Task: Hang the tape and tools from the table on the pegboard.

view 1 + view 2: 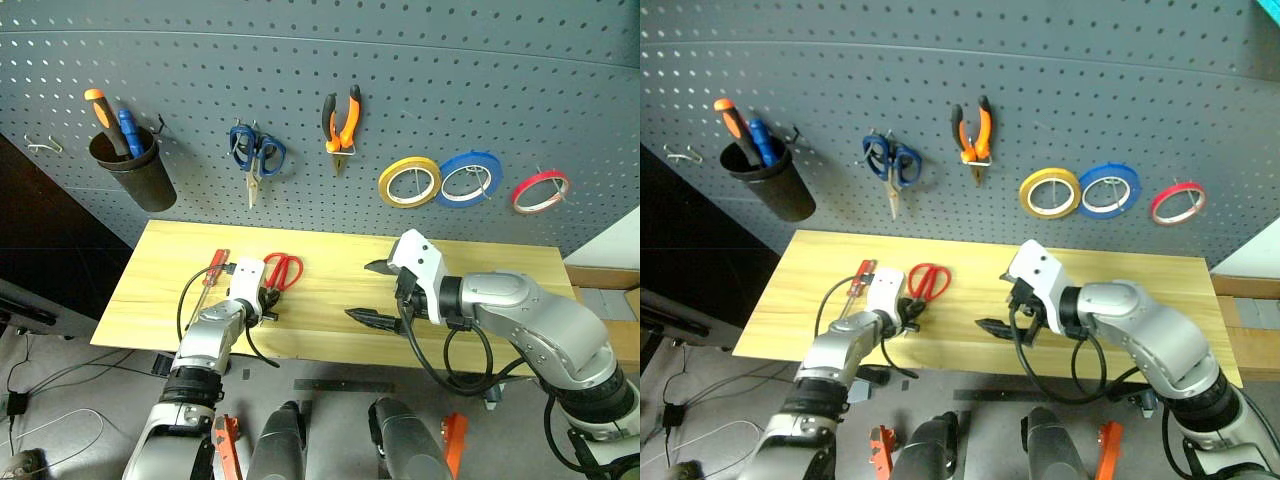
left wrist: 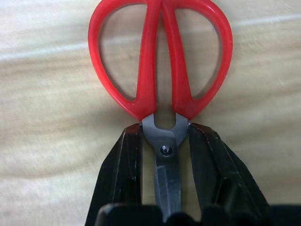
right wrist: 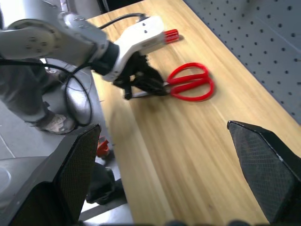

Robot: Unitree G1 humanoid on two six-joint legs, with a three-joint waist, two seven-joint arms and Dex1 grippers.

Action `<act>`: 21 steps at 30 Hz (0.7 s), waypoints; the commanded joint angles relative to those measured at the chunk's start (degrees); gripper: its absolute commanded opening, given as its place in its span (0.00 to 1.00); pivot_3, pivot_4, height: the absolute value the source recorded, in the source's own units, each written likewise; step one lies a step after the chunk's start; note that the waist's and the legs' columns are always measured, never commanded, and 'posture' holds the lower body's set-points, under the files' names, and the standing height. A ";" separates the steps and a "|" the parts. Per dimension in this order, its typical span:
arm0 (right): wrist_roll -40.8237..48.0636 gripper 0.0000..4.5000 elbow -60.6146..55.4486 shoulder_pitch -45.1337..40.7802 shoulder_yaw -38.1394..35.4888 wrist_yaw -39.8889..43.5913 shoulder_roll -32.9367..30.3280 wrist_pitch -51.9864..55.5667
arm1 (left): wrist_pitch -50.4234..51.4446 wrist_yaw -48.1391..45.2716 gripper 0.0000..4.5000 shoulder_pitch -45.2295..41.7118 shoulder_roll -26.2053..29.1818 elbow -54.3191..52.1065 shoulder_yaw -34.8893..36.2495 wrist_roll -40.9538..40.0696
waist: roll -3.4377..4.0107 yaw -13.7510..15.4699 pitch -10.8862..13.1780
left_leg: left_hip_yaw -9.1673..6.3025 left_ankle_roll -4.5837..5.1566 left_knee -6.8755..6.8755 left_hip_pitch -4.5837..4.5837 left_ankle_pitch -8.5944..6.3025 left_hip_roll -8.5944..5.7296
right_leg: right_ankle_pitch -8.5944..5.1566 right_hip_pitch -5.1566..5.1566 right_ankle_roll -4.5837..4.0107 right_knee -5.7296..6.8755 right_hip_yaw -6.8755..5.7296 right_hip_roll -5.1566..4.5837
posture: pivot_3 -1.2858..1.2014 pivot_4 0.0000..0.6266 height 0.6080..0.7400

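On the table (image 1: pixel 480 262), the scissors (image 1: pixel 283 270) lie left of centre with the screwdriver (image 1: pixel 212 268) just to their left, handles toward the pegboard (image 1: pixel 400 60) behind. The left gripper (image 2: pixel 164 146) flanks the scissors' pivot; the right gripper (image 1: pixel 372 292) sits right of them. On the pegboard, left to right: a cup (image 1: pixel 133 168) holding two drivers (image 1: pixel 112 122), another pair of scissors (image 1: pixel 255 152), pliers (image 1: pixel 341 125), three tape rolls (image 1: pixel 470 180).
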 commanded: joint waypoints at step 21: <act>3.94 1.00 -2.13 -4.39 -17.22 7.80 -6.64 -8.98 | -16.41 -6.65 0.24 18.43 3.50 -41.66 10.24 -9.84 | 0.03 0.05 0.07 | 0.08 0.00 -0.16 -0.06 0.00 0.07 | 0.02 0.06 0.01 -0.43 0.02 -0.12 | 0.46 0.41 1.00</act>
